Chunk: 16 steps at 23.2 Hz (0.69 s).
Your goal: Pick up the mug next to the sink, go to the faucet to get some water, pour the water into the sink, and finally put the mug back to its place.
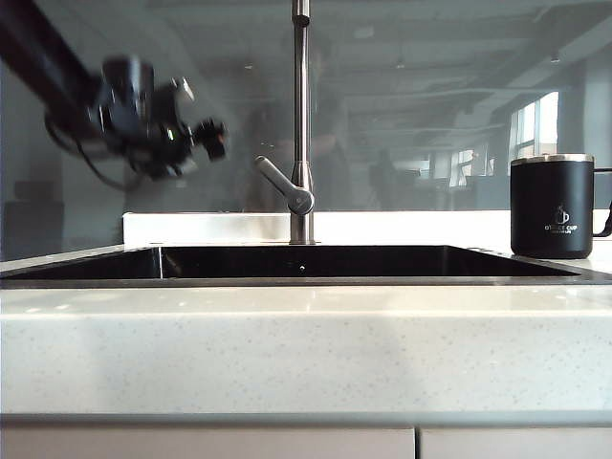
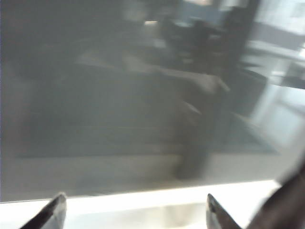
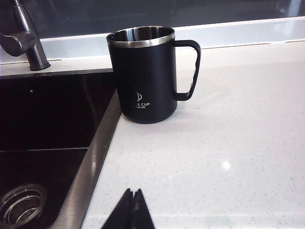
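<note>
One of nearly everything, two pincers

You had one mug with one loop handle, standing on one counter beside one sink with one drain, and one faucet carrying one lever. You had two pincers: the left pincer showed in the exterior view raised over the left side of the sink, its two fingertips spread apart in the left wrist view, and the right pincer showed only in the right wrist view, its tips pressed together.
</note>
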Each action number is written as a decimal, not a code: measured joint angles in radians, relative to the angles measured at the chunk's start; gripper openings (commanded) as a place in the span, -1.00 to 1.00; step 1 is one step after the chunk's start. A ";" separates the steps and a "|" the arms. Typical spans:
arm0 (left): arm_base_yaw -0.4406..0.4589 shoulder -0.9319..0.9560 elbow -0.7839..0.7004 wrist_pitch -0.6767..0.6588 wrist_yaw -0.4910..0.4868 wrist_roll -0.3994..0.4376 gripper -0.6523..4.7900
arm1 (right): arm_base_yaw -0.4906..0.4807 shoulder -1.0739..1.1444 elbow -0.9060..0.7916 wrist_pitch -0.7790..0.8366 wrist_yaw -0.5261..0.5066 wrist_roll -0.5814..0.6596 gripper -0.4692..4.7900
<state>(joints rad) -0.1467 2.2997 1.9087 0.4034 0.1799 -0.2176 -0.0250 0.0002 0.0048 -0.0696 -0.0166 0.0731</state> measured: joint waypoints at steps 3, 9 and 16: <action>-0.006 -0.158 0.008 -0.256 -0.176 0.000 0.57 | 0.000 0.000 0.000 0.000 0.000 0.000 -0.85; -0.006 -0.383 0.006 -0.532 -0.305 0.034 -0.78 | 0.000 0.000 0.000 0.000 0.000 0.000 -0.85; -0.007 -0.640 0.007 -0.727 -0.304 0.132 -0.78 | 0.000 0.000 0.000 0.000 0.000 0.000 -0.85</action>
<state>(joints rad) -0.1535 1.6596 1.9156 -0.3237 -0.1246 -0.0860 -0.0254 0.0002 0.0048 -0.0696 -0.0166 0.0731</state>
